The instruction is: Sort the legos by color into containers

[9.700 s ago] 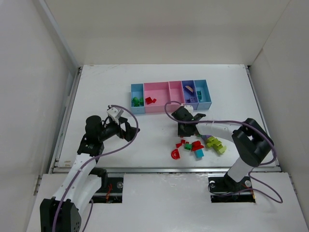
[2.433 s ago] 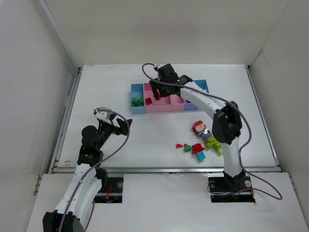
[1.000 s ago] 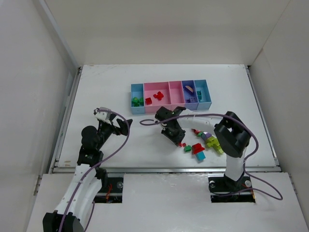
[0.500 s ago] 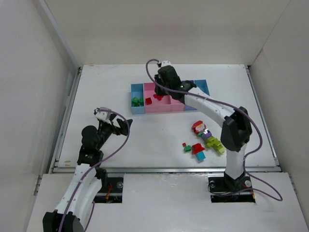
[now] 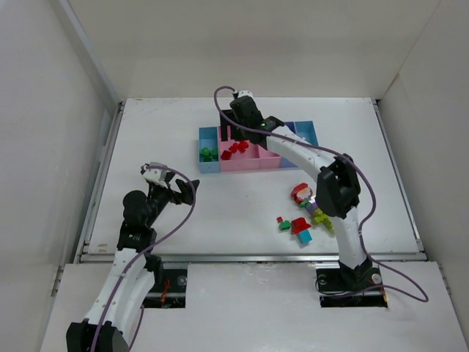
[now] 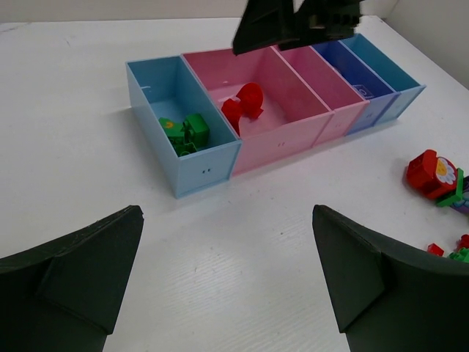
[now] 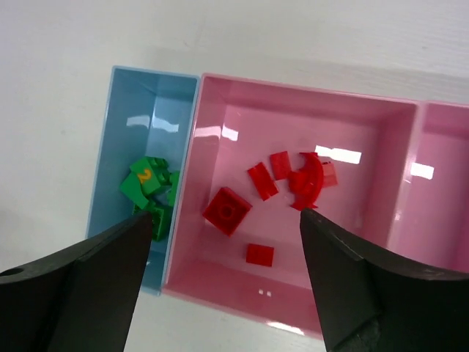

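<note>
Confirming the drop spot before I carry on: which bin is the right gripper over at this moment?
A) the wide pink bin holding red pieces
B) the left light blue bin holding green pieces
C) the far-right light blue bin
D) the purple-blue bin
A: the right wrist view looks down between the open right gripper onto the wide pink bin and its red legos; the green legos lie in the light blue bin beside it.

The right arm (image 5: 293,150) hides part of the containers (image 5: 249,163) — the loose legos (image 6: 431,173) run off the left wrist view's edge.
</note>
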### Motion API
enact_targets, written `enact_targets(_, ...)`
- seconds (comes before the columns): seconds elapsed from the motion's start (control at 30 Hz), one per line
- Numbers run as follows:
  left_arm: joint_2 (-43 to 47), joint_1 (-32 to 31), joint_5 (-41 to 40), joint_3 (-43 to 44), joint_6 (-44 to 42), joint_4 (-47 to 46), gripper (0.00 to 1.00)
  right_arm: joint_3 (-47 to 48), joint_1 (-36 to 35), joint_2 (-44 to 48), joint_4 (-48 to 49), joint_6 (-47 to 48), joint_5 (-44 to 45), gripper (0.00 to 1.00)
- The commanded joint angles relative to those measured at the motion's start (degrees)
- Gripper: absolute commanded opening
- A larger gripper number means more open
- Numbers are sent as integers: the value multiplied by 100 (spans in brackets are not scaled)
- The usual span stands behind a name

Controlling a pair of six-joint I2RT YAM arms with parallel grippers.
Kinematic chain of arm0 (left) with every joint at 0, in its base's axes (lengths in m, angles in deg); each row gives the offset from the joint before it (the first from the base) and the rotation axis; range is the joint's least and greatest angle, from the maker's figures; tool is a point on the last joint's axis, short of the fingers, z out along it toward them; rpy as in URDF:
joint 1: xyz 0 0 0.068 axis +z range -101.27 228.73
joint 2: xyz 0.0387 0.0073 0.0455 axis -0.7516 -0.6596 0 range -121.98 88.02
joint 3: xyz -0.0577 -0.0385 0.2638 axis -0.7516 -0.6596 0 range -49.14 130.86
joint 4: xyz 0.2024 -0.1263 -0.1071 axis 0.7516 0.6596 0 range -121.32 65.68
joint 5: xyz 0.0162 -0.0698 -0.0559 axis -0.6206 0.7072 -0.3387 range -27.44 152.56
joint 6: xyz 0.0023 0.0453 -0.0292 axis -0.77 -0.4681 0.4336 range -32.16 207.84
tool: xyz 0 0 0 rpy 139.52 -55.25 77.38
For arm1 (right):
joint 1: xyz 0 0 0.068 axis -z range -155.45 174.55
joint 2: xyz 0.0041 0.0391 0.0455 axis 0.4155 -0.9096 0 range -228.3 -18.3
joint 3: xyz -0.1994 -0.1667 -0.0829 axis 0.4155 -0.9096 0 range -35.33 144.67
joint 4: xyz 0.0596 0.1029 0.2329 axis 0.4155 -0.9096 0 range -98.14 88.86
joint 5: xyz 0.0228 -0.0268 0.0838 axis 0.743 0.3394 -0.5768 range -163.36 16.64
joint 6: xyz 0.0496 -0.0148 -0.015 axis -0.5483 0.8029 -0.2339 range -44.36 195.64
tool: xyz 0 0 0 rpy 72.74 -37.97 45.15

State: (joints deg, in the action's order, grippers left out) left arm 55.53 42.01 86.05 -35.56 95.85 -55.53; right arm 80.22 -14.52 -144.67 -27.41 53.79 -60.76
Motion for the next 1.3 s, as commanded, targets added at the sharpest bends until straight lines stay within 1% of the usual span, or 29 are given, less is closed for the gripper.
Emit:
enact_targets(0.0, 85, 30, -2, -31, 8, -295, 100, -459, 31, 1128, 78, -4, 453, 87)
enact_targets(0.07, 85, 30, -2, -31, 8, -295, 100, -970, 31, 1578, -2, -74, 585, 87)
enact_targets(0.1, 85, 30, -2, -31, 8, -295, 100, -1573, 31, 1806, -71, -179, 655, 87)
enact_targets(0.13, 85, 30, -2, -31, 8, -295, 100, -1892, 31, 2261, -133, -310, 656, 87)
enact_targets(0.17, 85, 30, -2, -31, 8, -295, 100, -2200, 31, 2466, -238, -416, 656, 87)
enact_targets(0.2, 85, 30, -2, -31, 8, -295, 100, -2499, 31, 2650, -378, -530, 717, 87)
enact_targets(0.23, 85, 30, -2, -31, 8, -295, 100, -3102, 31, 2974, -684, -653, 717, 85)
enact_targets(0.27, 85, 30, -2, -31, 8, -295, 100, -3422, 31, 3125, -827, -924, 717, 85)
enact_targets(0.33, 32, 30, -2, -31, 8, -295, 100, -4037, 31, 3407, -1090, -1180, 508, 85)
enact_targets(0.37, 32, 30, 50, -31, 8, -295, 100, -4597, 31, 3652, -1092, -1364, 411, 85)
enact_targets(0.47, 32, 30, 51, -31, 60, -295, 100, -5347, -31, 3821, -1240, -1428, -151, 85)
enact_targets(0.57, 32, 30, 112, -31, 60, -295, 100, -5560, -162, 3769, -1565, -1428, -354, 85)
enact_targets(0.63, 32, 30, 112, -31, 60, -295, 100, -5561, -285, 3611, -1741, -1314, -355, 85)
enact_targets(0.73, 32, 30, 112, -31, 60, -295, 100, -5613, -531, 3522, -1943, -1383, -303, 85)
enact_targets(1.07, 85, 30, 112, -31, 60, -295, 100, -5851, -813, 3417, -2067, -1673, -355, 84)
enact_targets(1.13, 85, 30, 112, -31, 60, -295, 100, -5912, -866, 3478, -2067, -1743, -355, 83)
enact_targets(1.27, 85, 30, 112, -31, 60, -295, 100, -6035, -866, 3540, -1962, -1797, -408, 74)
